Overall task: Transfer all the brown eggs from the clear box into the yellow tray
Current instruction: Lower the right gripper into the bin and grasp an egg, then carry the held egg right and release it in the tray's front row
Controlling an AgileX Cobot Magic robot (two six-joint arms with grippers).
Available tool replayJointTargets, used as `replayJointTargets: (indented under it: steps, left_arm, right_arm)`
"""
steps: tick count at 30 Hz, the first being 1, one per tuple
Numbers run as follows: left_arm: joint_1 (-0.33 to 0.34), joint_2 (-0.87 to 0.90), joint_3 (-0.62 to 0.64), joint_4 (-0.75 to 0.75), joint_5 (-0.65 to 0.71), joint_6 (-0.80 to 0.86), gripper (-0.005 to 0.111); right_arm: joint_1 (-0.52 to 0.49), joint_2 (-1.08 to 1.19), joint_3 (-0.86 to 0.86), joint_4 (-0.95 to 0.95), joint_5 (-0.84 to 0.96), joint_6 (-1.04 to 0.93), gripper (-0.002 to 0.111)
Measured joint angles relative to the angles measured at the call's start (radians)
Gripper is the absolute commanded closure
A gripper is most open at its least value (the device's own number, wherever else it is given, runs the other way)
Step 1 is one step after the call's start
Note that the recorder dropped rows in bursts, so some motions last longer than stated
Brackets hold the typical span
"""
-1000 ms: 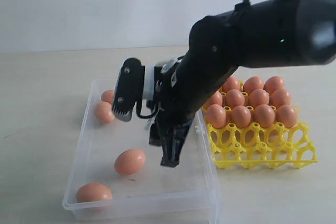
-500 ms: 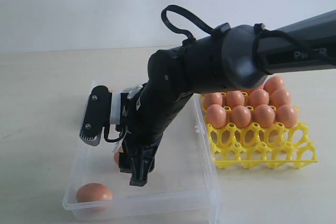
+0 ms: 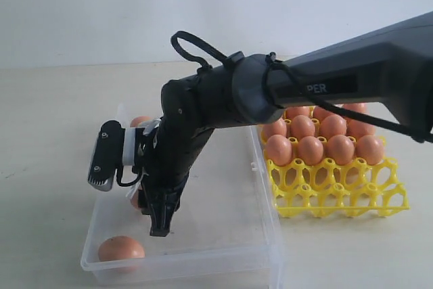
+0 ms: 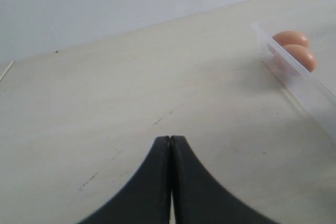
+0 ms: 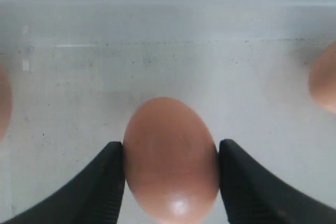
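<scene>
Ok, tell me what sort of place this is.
Probably a robotics lab or test bench, not a kitchen: a bare pale table against a blank wall, a black robot arm working over it, and only a clear box and yellow tray of brown eggs laid out.

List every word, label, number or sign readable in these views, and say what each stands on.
"PER": white letters on the dark right arm, exterior view; any letters before them cannot be made out.
Nothing to read on the yellow tray, the clear box or the brown eggs.
Neither wrist view shows any writing.
</scene>
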Motion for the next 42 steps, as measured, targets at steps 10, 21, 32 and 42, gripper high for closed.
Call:
replayJointTargets:
  steps: [10,21,32,42]
  left_arm:
    - [0.0,0.0,0.0,0.0,0.0,0.0,0.107]
    - [0.0,0.0,0.0,0.0,0.0,0.0,0.107]
    - [0.0,0.0,0.0,0.0,0.0,0.0,0.107]
    - [0.0,0.0,0.0,0.0,0.0,0.0,0.107]
  right_arm:
    - [-0.052,-0.144,0.169,-0.063,-0.303,0.284,0.108]
    - [-0.221,-0.499,0.766,-0.075,-0.979,0.603,0.108]
    - [-0.257,-0.512,1.051,-0.058,-1.341,0.81,0.108]
    - [-0.288,-0.405,1.075,-0.054,-1.394,0.916,0.095]
